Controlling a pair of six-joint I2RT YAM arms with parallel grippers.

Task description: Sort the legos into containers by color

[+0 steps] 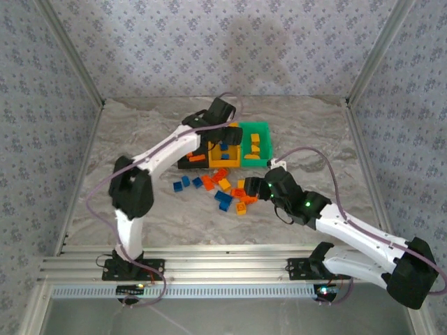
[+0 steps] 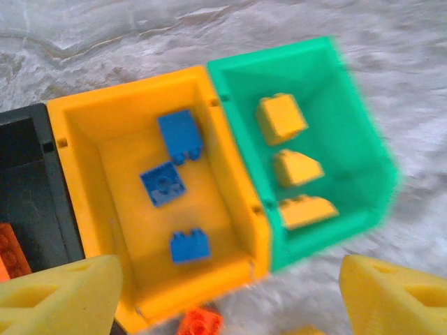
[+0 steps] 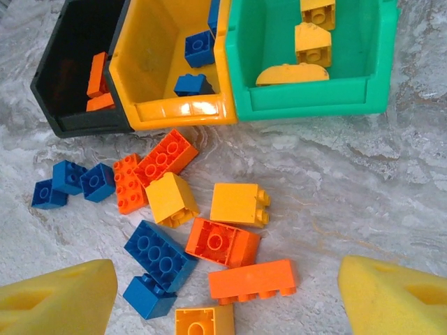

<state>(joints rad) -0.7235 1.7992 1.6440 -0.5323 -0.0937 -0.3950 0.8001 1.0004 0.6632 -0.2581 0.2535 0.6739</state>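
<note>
Three joined bins stand in a row mid-table: the black bin (image 3: 84,124), the yellow bin (image 3: 180,110) and the green bin (image 3: 307,99), side walls touching. Three blue bricks (image 2: 163,183) lie on the floor of the yellow bin, and three yellow bricks (image 2: 281,118) lie in the green bin, one of them with a rounded top. Two red-orange bricks (image 3: 98,73) lie in the front part of the black bin.

About a dozen loose bricks (image 3: 159,252) in all three colours lie scattered on the marbled table (image 3: 391,195) just in front of the bins, several touching. One red-orange plate (image 3: 166,155) lies almost against the yellow bin's front lip.

The left gripper (image 2: 227,283) hovers over the yellow bin, jaws spread wide and nothing between them. The right gripper (image 3: 223,296) hangs above the loose pile, jaws likewise wide apart and empty. A long red-orange brick (image 3: 251,281) and a yellow block (image 3: 204,322) lie on the table beneath the gap. Seen from overhead, the two arms reach in from opposite sides.
</note>
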